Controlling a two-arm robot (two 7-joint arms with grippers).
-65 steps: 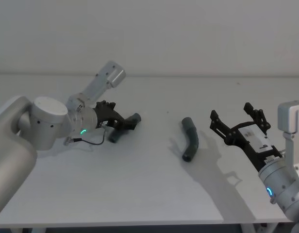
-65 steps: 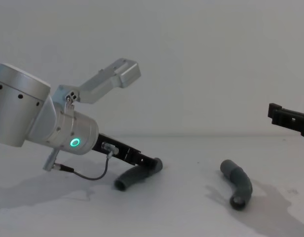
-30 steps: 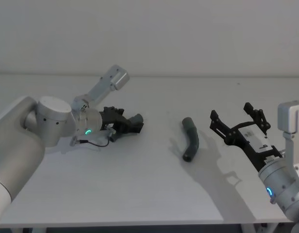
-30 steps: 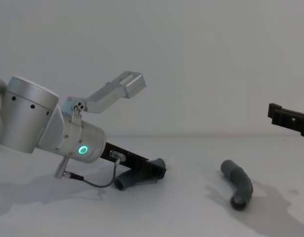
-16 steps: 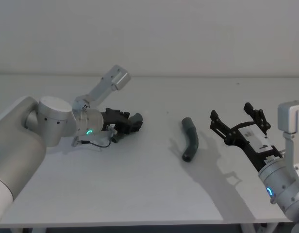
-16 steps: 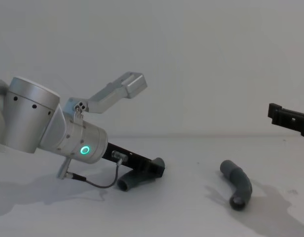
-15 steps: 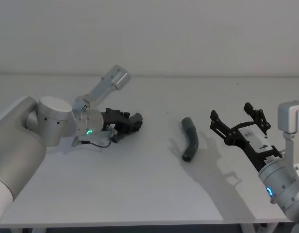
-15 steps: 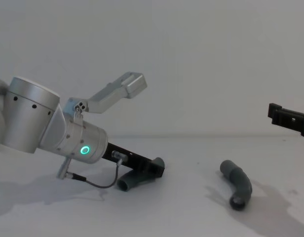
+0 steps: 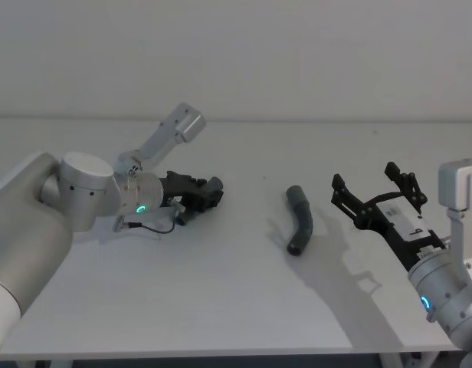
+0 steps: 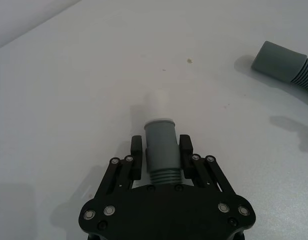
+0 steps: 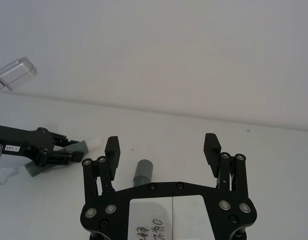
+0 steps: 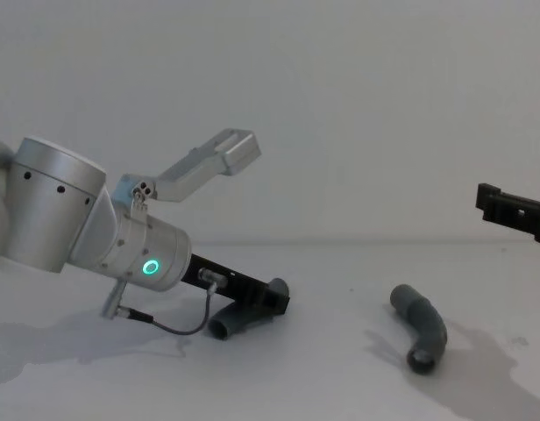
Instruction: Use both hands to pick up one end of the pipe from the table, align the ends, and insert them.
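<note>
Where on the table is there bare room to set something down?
Bare: the table nearest the robot, and the strip between left pipe and right pipe. Crowded: around the left gripper; tight between right pipe and right gripper.

Your left gripper (image 10: 160, 149) has pushed forward along the left pipe piece (image 12: 228, 324) and now has its fingers around the smooth end cuff; that piece has shifted slightly.
</note>
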